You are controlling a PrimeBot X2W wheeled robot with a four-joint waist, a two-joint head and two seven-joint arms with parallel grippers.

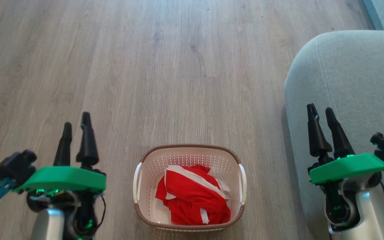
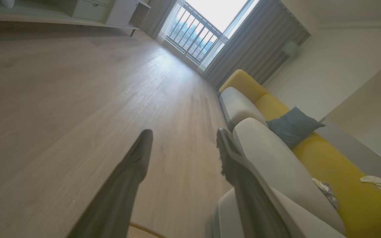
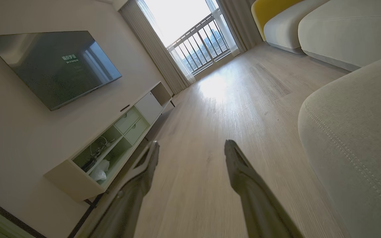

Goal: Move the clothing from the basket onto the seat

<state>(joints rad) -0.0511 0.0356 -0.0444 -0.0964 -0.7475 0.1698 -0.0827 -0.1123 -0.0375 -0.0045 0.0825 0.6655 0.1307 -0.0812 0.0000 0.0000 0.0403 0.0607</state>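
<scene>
Clothing (image 1: 192, 195) — bright red fabric with white stripes — is lying crumpled inside the basket (image 1: 188, 148). The basket is sitting on the wood-look floor (image 1: 178, 66) at the bottom centre of the head view, closest to the robot. The left gripper (image 1: 76, 119) is hovering to the basket's left, well apart from it, with its two dark fingers standing spread and holding nothing. The right gripper (image 1: 320, 109) is hovering on the other side, its fingers likewise parted and empty, showing against the near edge of the seat (image 1: 355, 76).

The seat — a grey-green cushion with a rounded corner and a stitched seam — is standing to the robot's right of the basket, with a strip of floor running between them. Farther off, the floor is stretching away toward the room's end. In the right wrist view a dark television (image 3: 51, 66) is hanging on the wall above a low white cabinet (image 3: 111, 142), and a railed balcony window (image 3: 193, 43) is glowing beyond. In the left wrist view a blue-grey pillow (image 2: 293, 127) is leaning on a yellow sofa back (image 2: 326, 165).
</scene>
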